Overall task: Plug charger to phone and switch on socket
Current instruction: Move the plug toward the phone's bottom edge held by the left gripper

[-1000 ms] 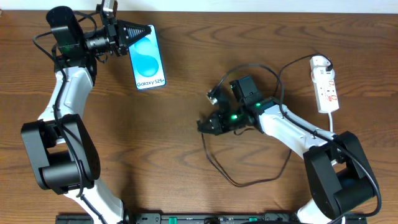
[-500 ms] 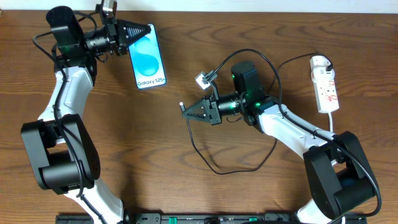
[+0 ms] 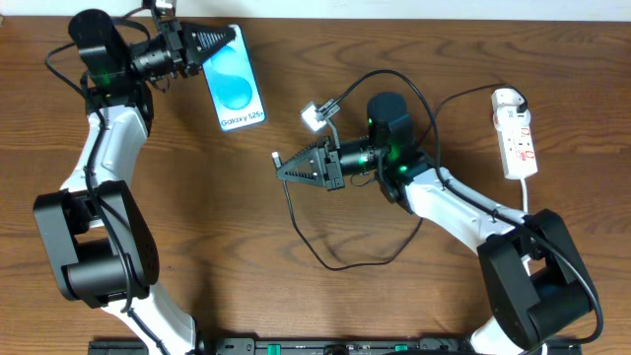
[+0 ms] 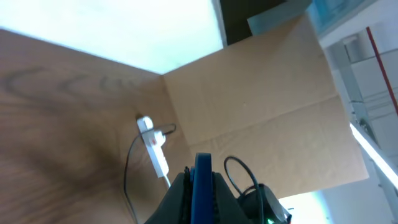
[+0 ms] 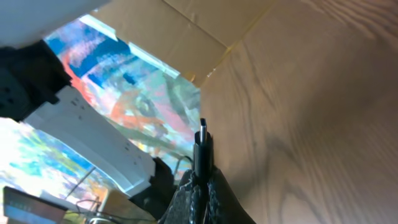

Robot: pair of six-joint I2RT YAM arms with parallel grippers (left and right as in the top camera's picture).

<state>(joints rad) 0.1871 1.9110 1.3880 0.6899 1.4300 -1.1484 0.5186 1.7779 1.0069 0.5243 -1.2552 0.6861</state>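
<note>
Left claw (image 3: pixel 231 37) clamped on end of slim blue-screened smartphone (image 3: pixel 240 94), right claw (image 3: pixel 280 168) pinching thin black charger cable (image 3: pixel 340 264) just behind plug tip (image 5: pixel 203 134).

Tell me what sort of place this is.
Probably a robot test bench in a lab or workshop, not a home: two robot arms work at a wood-grain table, cardboard sheets stand at its edge, and a phone, charger and socket are the props.
</note>
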